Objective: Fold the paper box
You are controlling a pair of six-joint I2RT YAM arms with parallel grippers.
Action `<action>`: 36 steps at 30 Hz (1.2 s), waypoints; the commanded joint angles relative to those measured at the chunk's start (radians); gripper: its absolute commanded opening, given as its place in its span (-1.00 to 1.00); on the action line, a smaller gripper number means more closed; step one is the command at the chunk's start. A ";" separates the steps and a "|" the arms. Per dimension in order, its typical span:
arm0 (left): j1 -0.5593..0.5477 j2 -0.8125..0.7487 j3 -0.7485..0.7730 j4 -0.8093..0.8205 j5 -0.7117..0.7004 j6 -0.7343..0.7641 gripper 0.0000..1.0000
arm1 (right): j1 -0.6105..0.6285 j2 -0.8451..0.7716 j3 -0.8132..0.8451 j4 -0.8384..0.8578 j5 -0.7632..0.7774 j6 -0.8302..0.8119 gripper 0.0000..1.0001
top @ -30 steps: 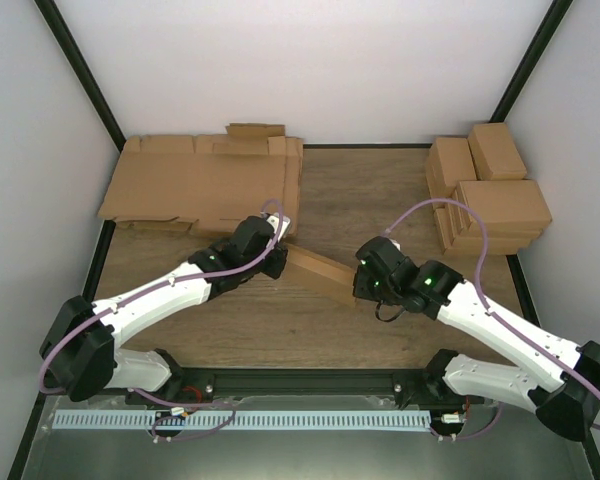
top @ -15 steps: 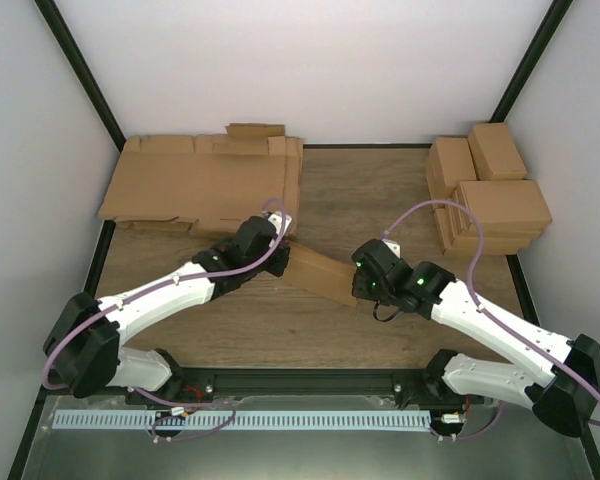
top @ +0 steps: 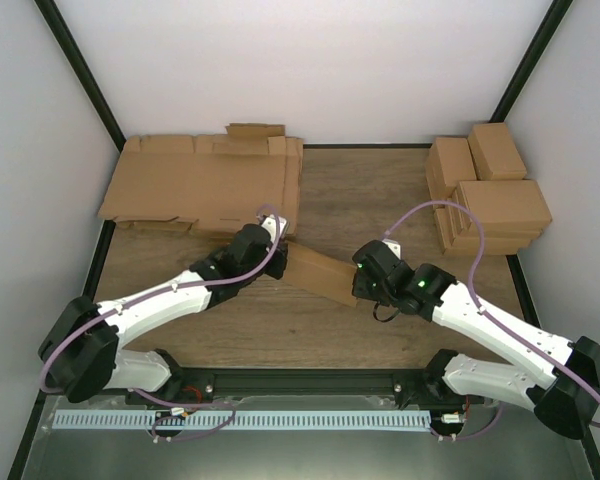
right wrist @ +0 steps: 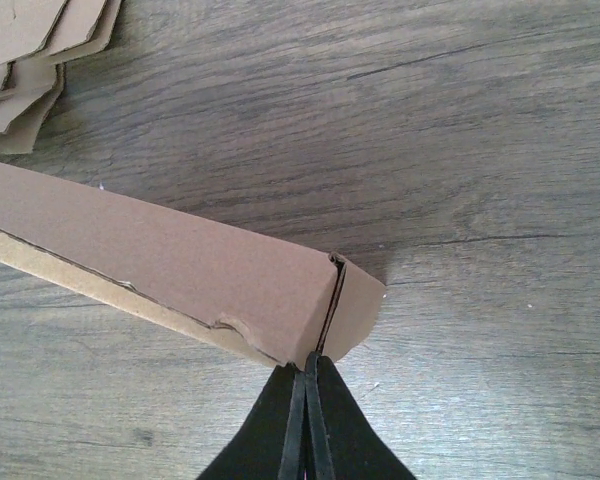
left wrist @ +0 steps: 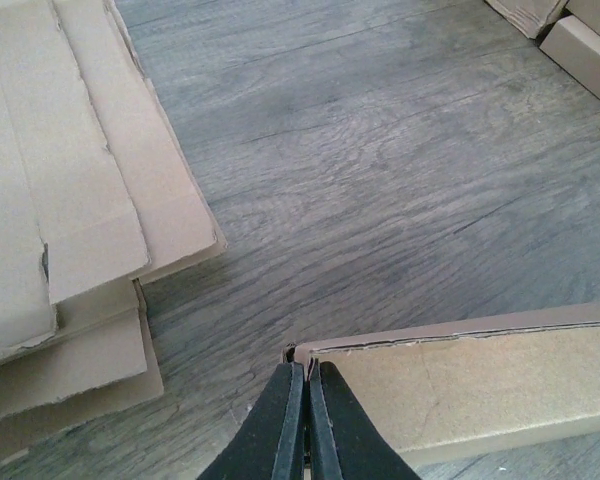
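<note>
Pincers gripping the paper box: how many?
2. The left pincer is shut on the left end of the paper box; the right pincer is shut on its right end. Neither is hidden.

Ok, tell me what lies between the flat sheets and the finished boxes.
Bare wooden tabletop between flat sheets and finished boxes; top view shows it.

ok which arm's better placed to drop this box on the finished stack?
Probably right. The right gripper is shut on the paper box's end nearest the stacked closed boxes; the left gripper pinches the far end.
</note>
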 commanded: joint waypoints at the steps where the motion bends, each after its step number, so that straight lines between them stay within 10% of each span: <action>1: -0.039 -0.005 -0.027 -0.042 0.083 -0.051 -0.93 | 0.007 0.023 -0.022 -0.050 -0.005 -0.004 -0.99; 36: -0.052 -0.079 -0.170 -0.091 -0.039 -0.005 -0.93 | 0.008 0.013 0.013 -0.063 0.017 -0.129 -0.95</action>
